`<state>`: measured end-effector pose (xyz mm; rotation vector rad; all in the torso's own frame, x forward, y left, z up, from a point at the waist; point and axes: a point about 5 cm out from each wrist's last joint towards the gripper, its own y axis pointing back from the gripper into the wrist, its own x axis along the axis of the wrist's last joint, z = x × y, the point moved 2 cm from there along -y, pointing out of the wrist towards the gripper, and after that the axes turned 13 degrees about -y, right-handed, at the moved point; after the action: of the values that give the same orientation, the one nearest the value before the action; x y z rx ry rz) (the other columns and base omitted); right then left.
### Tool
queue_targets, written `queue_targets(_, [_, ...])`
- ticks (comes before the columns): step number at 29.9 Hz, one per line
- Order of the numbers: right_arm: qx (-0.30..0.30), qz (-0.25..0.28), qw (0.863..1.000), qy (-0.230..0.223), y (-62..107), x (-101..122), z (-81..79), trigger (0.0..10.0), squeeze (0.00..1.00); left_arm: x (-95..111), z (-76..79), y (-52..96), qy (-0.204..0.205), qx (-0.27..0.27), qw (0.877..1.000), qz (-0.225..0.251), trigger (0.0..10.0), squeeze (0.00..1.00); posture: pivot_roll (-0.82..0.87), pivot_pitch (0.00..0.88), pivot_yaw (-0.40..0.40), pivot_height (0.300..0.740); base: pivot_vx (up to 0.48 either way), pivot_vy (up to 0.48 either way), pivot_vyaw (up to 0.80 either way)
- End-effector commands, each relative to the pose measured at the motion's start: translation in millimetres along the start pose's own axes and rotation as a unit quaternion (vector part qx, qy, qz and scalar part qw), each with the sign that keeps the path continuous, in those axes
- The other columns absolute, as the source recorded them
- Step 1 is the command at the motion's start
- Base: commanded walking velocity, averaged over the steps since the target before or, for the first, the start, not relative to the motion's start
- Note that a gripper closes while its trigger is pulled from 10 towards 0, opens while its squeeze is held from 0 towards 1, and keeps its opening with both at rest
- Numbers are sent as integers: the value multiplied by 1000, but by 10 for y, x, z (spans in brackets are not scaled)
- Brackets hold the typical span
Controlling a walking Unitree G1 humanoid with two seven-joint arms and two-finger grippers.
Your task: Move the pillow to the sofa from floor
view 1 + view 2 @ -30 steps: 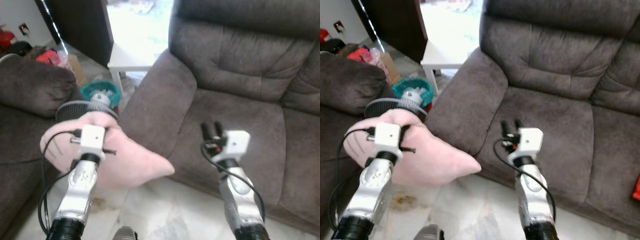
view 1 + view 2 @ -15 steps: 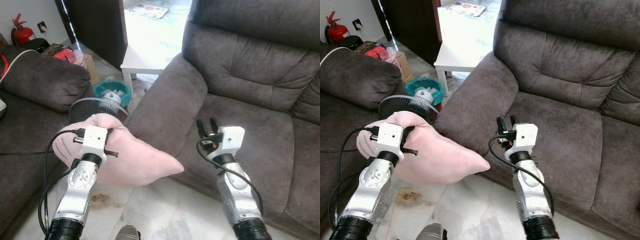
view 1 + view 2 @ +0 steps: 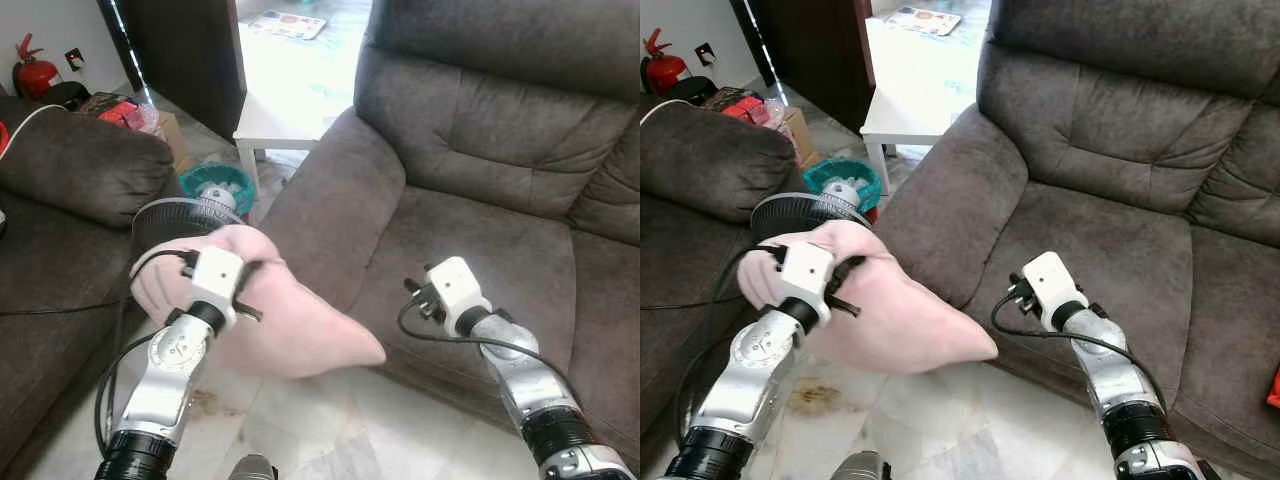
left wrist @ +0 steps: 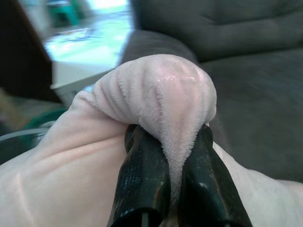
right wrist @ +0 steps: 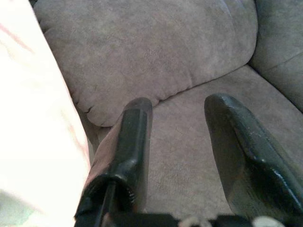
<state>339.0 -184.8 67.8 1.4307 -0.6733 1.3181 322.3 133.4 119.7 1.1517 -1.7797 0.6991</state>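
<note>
Soft pink plush pillow (image 3: 290,325) held off the floor by the left gripper (image 4: 173,182), just in front of the dark grey fabric sofa (image 3: 480,150).

A fold of the pillow is pinched tightly between the two black fingers (image 4: 142,182) of the left gripper. Compared with half a second ago, the pillow has been carried nearer the sofa's armrest, and the right gripper (image 5: 182,142) has been turned towards the pillow, its fingers spread apart and empty above the seat cushion. A black round fan (image 3: 175,215) is partly hidden behind the pillow; the pillow's lower edge is cut off by the left arm.
</note>
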Motion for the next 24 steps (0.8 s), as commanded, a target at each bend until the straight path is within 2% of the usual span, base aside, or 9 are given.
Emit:
queue_targets(1, [7, -14, 1000, 6, -21, -35, -52, 10000, 0, 307, -47, -80, -22, -20, 998, 64, 10000, 0, 165, 112, 6, 740, 0, 0, 0])
queue_targets(7, [25, -46, 998, 30, -15, -106, -58, 10000, 0, 299, -21, -111, -31, -58, 996, 60, 10000, 0, 162, 108, 7, 740, 0, 0, 0])
queue_targets(9, [30, -86, 994, 62, 19, -224, -27, 10000, 0, 303, -25, -118, -37, -68, 995, 60, 10000, 0, 160, 108, 5, 740, 0, 0, 0])
queue_targets(12, [26, -112, 991, 63, 40, -315, -9, 10000, 0, 319, -25, -128, -37, -75, 994, 64, 10000, 0, 159, 106, 3, 740, 0, 0, 0])
queue_targets(14, [9, -131, 988, 75, 64, -384, 37, 10000, 1000, 346, -22, -144, -39, -81, 994, 68, 10000, 0, 159, 106, 4, 740, 0, 0, 0])
queue_targets(21, [-3, -150, 986, 72, 113, -449, 100, 10000, 1000, 354, -4, -150, -45, -98, 992, 71, 10000, 0, 148, 102, 11, 740, 0, 0, 0])
queue_targets(24, [16, -205, 975, 85, 199, -641, 89, 10000, 1000, 355, -18, -158, -47, -98, 991, 71, 10000, 0, 149, 101, 11, 740, 0, 0, 0])
